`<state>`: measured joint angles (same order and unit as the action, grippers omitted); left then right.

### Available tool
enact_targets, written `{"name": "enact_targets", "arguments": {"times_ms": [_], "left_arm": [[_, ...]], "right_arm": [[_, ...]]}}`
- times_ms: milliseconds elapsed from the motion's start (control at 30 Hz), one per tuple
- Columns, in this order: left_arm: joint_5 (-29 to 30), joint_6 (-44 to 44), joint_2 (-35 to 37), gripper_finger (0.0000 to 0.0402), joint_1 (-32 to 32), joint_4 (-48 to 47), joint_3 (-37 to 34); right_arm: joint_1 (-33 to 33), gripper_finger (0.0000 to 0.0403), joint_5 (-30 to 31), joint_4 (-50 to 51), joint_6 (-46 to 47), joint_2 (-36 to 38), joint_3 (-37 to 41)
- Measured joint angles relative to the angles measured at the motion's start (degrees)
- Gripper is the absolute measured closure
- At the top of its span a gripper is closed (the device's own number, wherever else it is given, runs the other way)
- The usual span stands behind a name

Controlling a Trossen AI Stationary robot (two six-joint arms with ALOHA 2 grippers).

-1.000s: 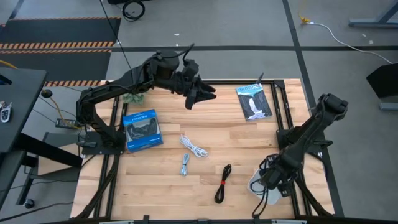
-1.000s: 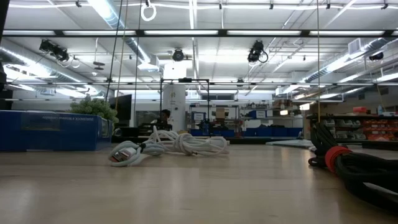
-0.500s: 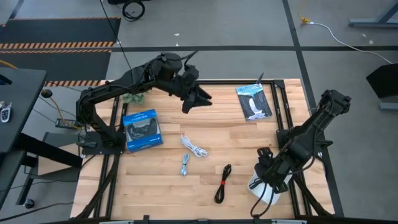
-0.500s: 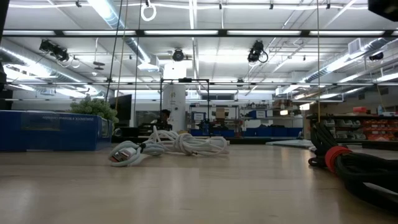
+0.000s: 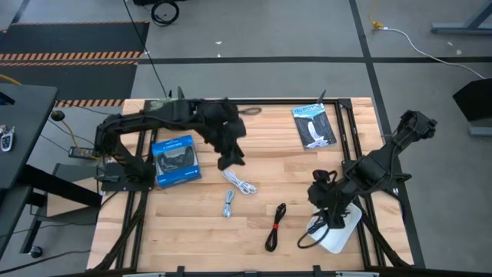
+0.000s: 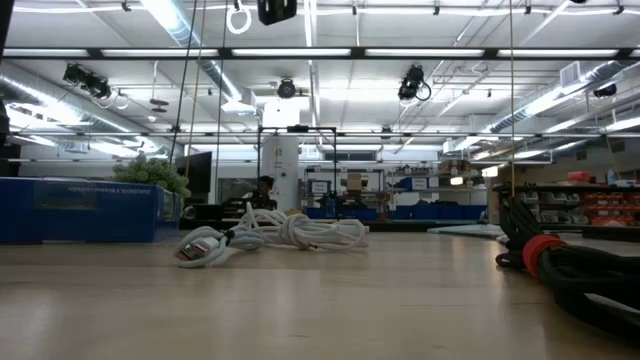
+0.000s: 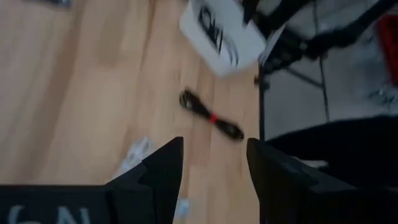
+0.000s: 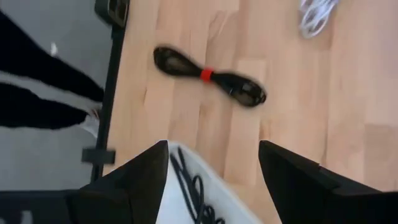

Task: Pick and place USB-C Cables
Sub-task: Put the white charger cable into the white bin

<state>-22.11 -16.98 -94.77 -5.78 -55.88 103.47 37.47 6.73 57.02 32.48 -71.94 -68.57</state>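
We are holding our right gripper (image 5: 321, 194) open over the white bin (image 5: 336, 231) with a thin black cable (image 8: 194, 190) inside. The black cable with red (image 5: 275, 226) is lying beside it. Farther off, our open left gripper (image 5: 231, 161) is hanging over the white cable (image 5: 241, 183), near the blue controller box (image 5: 176, 160).

Wooden table (image 5: 277, 165) bears three cables (image 5: 241, 183), box (image 5: 175, 161), packet (image 5: 314, 126), tray (image 5: 336, 231).
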Motion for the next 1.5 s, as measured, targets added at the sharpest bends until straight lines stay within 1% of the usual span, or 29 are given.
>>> {"name": "enact_targets", "arguments": {"times_ms": [67, 200, 267, 433, 567, 667, 767, 900, 967, 1067, 1133, 1233, 1400, 1500], "left_arm": [[3.1, -0.3, -0.1, 0.0216, 1.4, 0.4, -1.6], [12.5, -0.1, -0.1, 0.0216, 3.2, 1.4, -5.6], [14.6, -1.6, -0.1, 0.0216, 3.4, 2.6, -7.9], [15.1, -2.6, -2.8, 0.0216, 3.4, 3.8, -11.6], [15.0, -0.3, -6.8, 0.0216, 3.4, 3.1, -12.4], [14.0, 4.2, -9.8, 0.021, 3.4, 1.6, -12.4], [13.7, 11.4, -12.2, 0.0193, 3.4, -0.1, -12.4], [13.8, 20.2, -15.5, 0.0162, 3.4, -1.6, -12.4], [15.4, 25.8, -17.1, 0.0151, 3.9, -1.7, -12.4], [19.5, 33.3, -19.2, 0.0144, 4.8, -2.3, -12.4], [20.8, 38.0, -20.3, 0.0144, 5.4, -2.6, -12.4], [20.8, 42.5, -21.9, 0.0149, 5.9, -2.8, -12.4], [21.0, 43.8, -24.4, 0.0169, 5.9, -3.0, -12.4], [21.4, 43.8, -25.2, 0.0191, 6.0, -3.0, -12.4]], "right_arm": [[-1.2, 0.0151, 1.0, 0.0, -1.2, 0.0, -1.6], [-2.9, 0.0158, 1.4, 0.0, -5.9, 0.0, -6.0], [-3.2, 0.0161, 2.2, 0.1, -8.2, 0.0, -8.3], [-3.0, 0.0165, 7.2, 0.2, -11.5, 0.0, -12.3], [-2.9, 0.0165, 7.7, 0.3, -11.1, 0.8, -12.9], [-2.3, 0.0165, 7.5, 1.0, -8.4, 1.1, -12.9], [-1.1, 0.0165, 7.5, 3.0, -6.9, 1.3, -12.9], [0.1, 0.0165, 12.3, 5.1, -5.4, 1.3, -12.8], [0.1, 0.0165, 14.1, 5.3, -5.5, 1.3, -12.8], [0.1, 0.0166, 14.9, 6.0, -5.0, 1.3, -12.8], [0.1, 0.0166, 15.0, 6.1, -3.4, 1.3, -12.8], [0.1, 0.0166, 16.3, 6.2, -2.1, 1.3, -12.8], [0.1, 0.0166, 17.5, 6.3, -1.1, 1.3, -12.8], [0.1, 0.0166, 17.7, 6.3, -0.9, 1.3, -12.8]]}}
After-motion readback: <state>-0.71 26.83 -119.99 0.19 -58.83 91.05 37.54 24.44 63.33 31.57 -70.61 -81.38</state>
